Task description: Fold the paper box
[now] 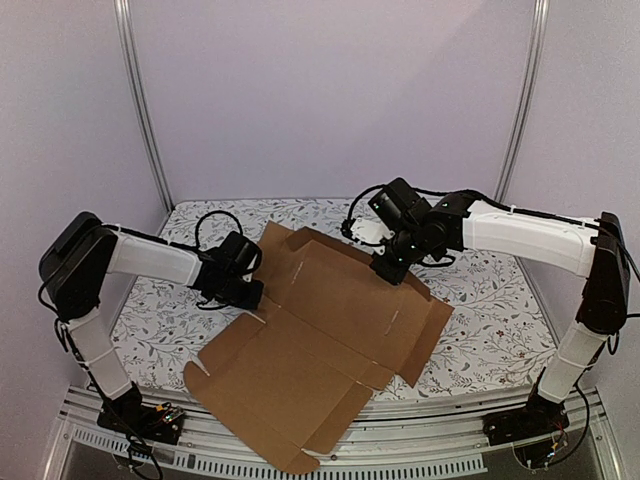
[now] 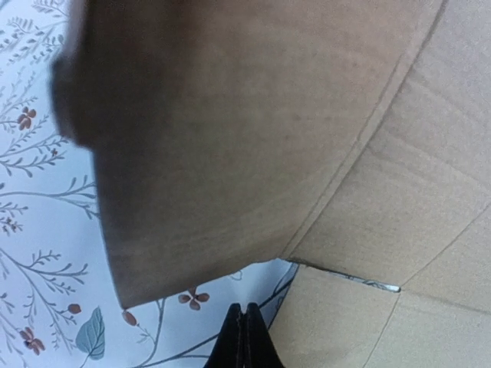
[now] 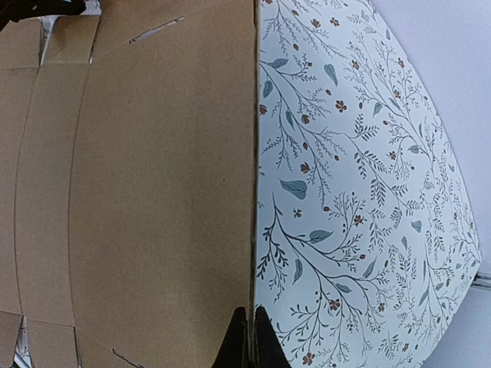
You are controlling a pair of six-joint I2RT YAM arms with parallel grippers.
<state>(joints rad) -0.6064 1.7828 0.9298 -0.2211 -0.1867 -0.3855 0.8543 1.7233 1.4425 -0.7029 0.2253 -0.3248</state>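
One paper box [image 1: 320,340], a flat die-cut sheet, lies across the floral worktop [image 1: 500,320] with its near corner overhanging the front edge. The left pincer [image 1: 248,294] and right pincer [image 1: 386,270] sit at opposite edges of it, both pressed together, the right one on the raised cardboard edge. The single board looks light and stiff, likely to bend only along its creases, and is best taken by a flap edge.
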